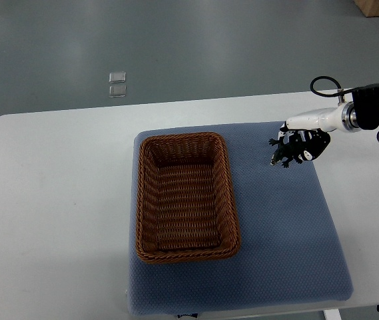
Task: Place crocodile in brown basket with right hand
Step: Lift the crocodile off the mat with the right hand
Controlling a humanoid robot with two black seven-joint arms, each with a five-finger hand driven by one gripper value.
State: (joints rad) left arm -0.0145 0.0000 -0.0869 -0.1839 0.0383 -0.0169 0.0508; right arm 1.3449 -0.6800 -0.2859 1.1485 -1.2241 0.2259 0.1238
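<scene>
From above, the brown basket (186,197) sits on the left part of the blue mat (289,233), and there is nothing in it. My right hand (304,143) is over the far right corner of the mat, fingers curled around the crocodile (283,153). The crocodile is small and dark green, with its little legs sticking out. It is well apart from the basket, to its right.

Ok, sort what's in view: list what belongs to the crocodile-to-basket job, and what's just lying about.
Belongs to the job:
- crocodile, dark toy, gripped by the right hand over the mat's far right corner
- brown basket, empty, on the mat's left half

Just lying about:
- blue mat under the basket
- white table
- two small clear squares on the floor beyond the table
</scene>
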